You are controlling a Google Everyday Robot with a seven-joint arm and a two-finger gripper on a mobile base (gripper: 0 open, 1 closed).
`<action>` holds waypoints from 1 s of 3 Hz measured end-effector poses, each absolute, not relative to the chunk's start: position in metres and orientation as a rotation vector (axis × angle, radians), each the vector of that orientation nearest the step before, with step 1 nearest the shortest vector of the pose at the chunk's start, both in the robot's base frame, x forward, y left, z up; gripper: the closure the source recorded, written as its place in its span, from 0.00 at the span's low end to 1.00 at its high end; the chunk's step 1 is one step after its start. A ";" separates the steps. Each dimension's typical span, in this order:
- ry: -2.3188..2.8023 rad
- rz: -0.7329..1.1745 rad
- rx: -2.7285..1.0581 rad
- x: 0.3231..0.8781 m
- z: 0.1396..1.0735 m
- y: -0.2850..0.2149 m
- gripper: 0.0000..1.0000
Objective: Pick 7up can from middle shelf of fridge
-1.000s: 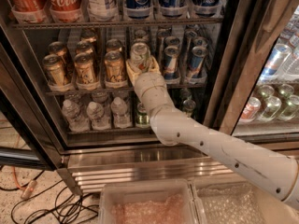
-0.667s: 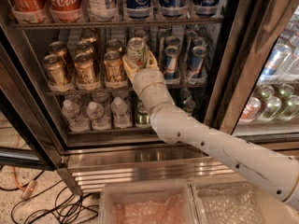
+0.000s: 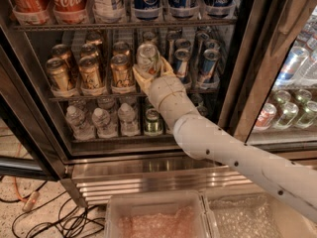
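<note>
We find the gripper (image 3: 151, 74) inside the fridge (image 3: 148, 175) at the level of the middle shelf (image 3: 64, 98), and its two pale fingers (image 3: 140, 76) are closed around the lower body of the 7up can (image 3: 147, 57), one on each side, leaving the silver top free. We judge the low hold deliberate: it puts the grip on the straight wall rather than the tapered shoulder, where a smooth can would slip. The can stands between the gold-brown cans (image 3: 121, 71) on its left and the blue cans (image 3: 181, 63) on its right (close on both sides, so there is little room to swing sideways), and it leans a little, its base seeming to ride above the shelf's front edge, though the fingers hide whether it is quite clear of the tray. The arm (image 3: 233, 152) runs up from the lower right, crossing in front of the green cans (image 3: 152, 122) and beside the water bottles (image 3: 101, 122) on the rack below, which we take to be why the wrist angles upward: the fingers meet the can from the front without touching its neighbours. We reckon the grasp is made and what is left is to draw the can straight out past the black door frame (image 3: 242, 58) without knocking the cans beside it.
</note>
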State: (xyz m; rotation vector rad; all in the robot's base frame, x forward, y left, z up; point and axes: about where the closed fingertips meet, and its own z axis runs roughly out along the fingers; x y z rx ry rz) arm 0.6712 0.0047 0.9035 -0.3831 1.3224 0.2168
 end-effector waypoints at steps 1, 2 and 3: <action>1.384 0.199 -0.453 0.641 0.901 -0.010 1.00; 1.454 0.159 -0.491 0.604 0.900 -0.031 1.00; 1.529 0.094 -0.465 0.566 0.899 -0.061 1.00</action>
